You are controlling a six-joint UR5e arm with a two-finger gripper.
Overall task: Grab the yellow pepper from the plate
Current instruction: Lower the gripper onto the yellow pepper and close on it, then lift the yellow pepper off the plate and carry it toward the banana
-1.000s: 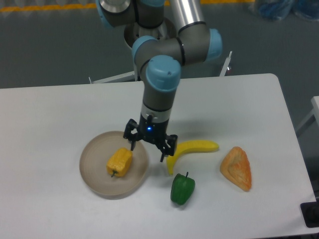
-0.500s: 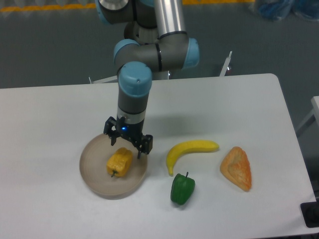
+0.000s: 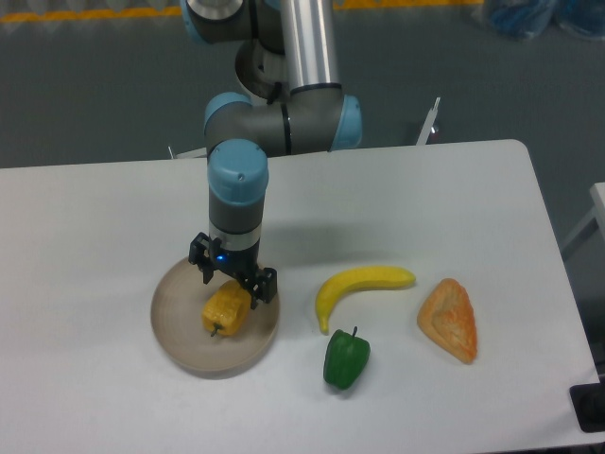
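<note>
Over the plate (image 3: 180, 331), your gripper (image 3: 233, 281) shifted toward nine o'clock, fingers wide, straddling the yellow pepper (image 3: 226, 310).

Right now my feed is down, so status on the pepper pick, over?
End effector open, straddling the yellow pepper. Pepper lies on the plate, not gripped. Banana and green pepper off to the side, nothing blocking.

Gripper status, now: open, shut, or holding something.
Gripper: open, fingers spread just above the yellow pepper on the plate, holding nothing.
</note>
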